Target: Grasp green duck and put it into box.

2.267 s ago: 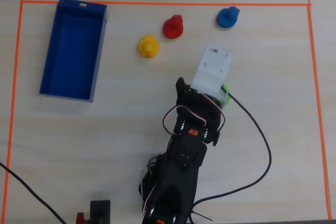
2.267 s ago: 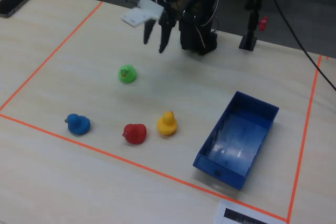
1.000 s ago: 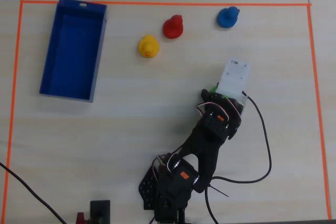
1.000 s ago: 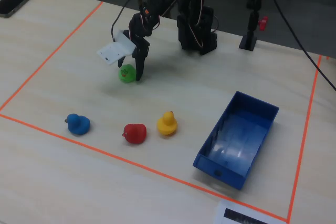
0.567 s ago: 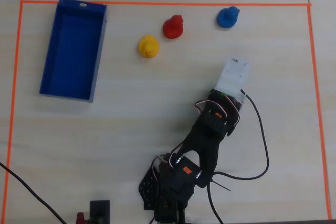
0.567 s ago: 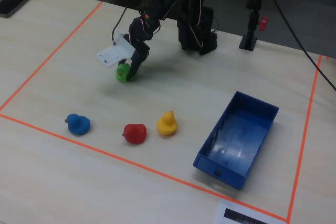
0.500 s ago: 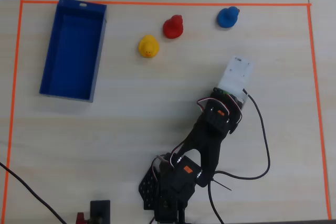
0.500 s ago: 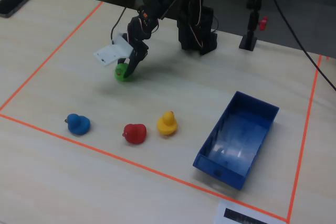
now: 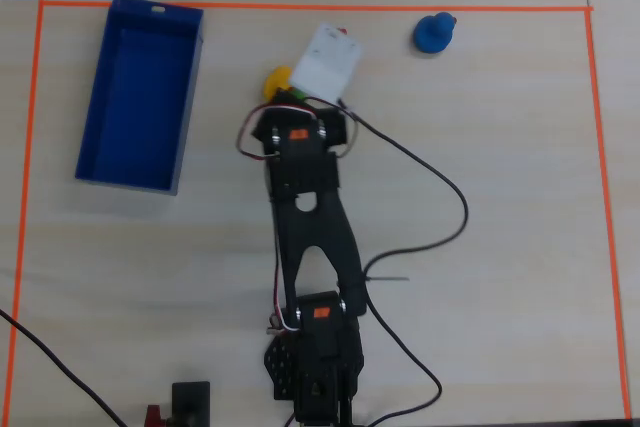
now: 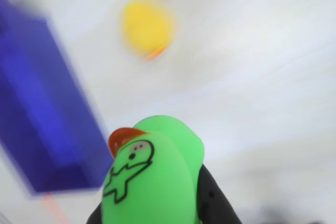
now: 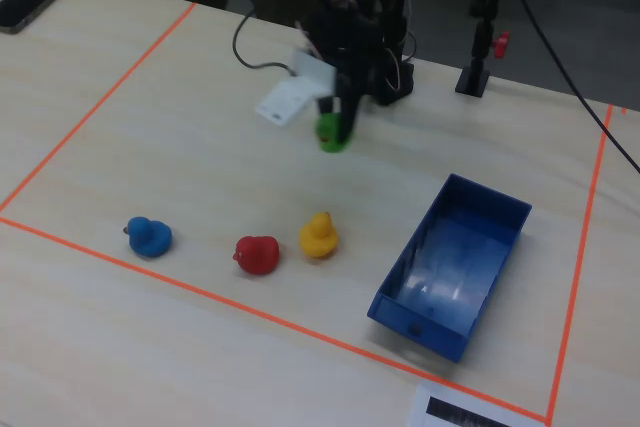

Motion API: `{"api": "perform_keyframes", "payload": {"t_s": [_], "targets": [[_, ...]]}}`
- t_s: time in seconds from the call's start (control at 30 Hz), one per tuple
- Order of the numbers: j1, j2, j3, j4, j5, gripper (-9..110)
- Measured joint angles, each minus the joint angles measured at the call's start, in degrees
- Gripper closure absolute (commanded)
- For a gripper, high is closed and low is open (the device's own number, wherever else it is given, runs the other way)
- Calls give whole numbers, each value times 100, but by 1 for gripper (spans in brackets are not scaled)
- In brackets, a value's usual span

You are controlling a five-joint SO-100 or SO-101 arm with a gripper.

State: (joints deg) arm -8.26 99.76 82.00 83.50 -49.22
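Overhead view: I've swung the arm from right of centre to above the yellow duck point(image 9: 277, 77); box point(image 9: 139, 93) lies further left.
Wrist view: hand clenched on the green duck point(image 10: 152, 179), carry underway.
Fixed view: hand point(image 11: 335, 133) holds it clear of the table point(image 11: 150, 107).

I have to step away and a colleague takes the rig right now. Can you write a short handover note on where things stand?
Gripper: shut on the green duck, held in the air above the table, clear in the wrist view.
Box: empty, to the right in the fixed view.
Yellow duck, red duck and blue duck sit on the table, untouched.
Done: grasp and lift.
Left: carry the green duck over the box and release it.
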Motion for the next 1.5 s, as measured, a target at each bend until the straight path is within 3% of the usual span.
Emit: {"api": "perform_keyframes", "payload": {"t_s": [0.27,0.47,0.73,1.0,1.1,1.17,1.23,1.33,1.5], "targets": [[-2021,-2391,-2716,290,1081,101],[-2285,-3762,-3999,281,1494,101],[-2663,-4720,-4210,44,1872,101],[-3050,-5423,-4983,308,2004,65],[-3067,-5484,-5414,659,1907,61],[-3050,-5484,-5739,923,1802,63],[-3006,-5484,-6038,1213,1679,72],[-2751,-5159,-6108,1547,1477,101],[-1819,-3146,-4693,1266,879,101]]}}
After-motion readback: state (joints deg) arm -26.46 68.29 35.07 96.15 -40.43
